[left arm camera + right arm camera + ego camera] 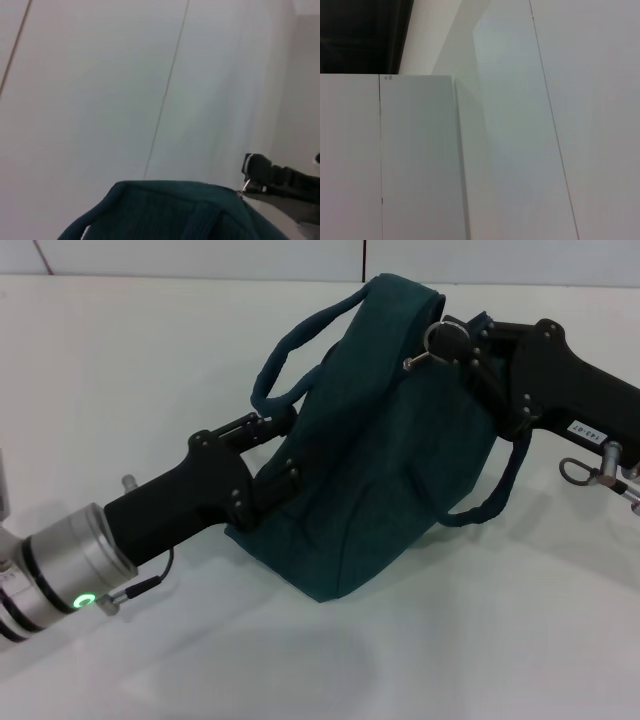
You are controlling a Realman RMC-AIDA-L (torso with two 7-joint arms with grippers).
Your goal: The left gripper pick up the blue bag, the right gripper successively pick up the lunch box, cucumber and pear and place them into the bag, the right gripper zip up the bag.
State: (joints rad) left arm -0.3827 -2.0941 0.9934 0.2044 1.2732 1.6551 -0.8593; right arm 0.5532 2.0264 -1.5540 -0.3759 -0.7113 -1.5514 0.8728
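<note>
The blue bag (385, 450) hangs tilted above the white table (120, 370) in the head view, its handles hanging to both sides. My left gripper (278, 450) is part open on the bag's left edge. My right gripper (455, 345) is at the bag's top right corner, shut on the zipper pull (438, 338), a silver ring with a metal tab. The bag's top looks closed. The left wrist view shows the bag's top (170, 210) and the right gripper (260, 172) beyond it. Lunch box, cucumber and pear are out of view.
The white table spreads around the bag, with a back wall seam behind it. The right wrist view shows only white wall panels (520, 150) and a dark corner.
</note>
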